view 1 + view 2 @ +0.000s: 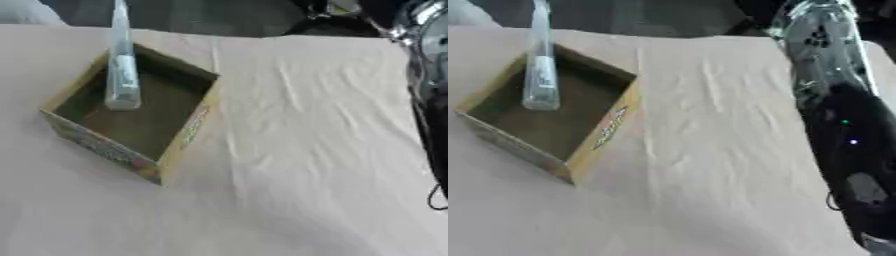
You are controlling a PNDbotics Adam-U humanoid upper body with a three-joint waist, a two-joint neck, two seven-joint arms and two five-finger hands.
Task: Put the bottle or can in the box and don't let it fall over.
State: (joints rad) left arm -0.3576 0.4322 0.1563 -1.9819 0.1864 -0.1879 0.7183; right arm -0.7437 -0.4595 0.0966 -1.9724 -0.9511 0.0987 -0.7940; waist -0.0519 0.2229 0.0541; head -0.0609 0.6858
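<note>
A tall, clear, slim bottle (122,80) with a pale label stands upright inside the open cardboard box (604,129), near the box's far left wall. Its top runs out of the picture. The box sits on the left part of the table, turned at an angle. Nothing touches the bottle. My right arm (833,100), silver at the top and black lower down, runs along the right edge towards the lower right corner, well away from the box. Its hand lies beyond the picture's edge. My left hand shows in neither view.
A wrinkled cream cloth (297,150) covers the table. The table's far edge runs across the top, with dark floor behind it. A thin black cable (435,197) hangs by the right arm.
</note>
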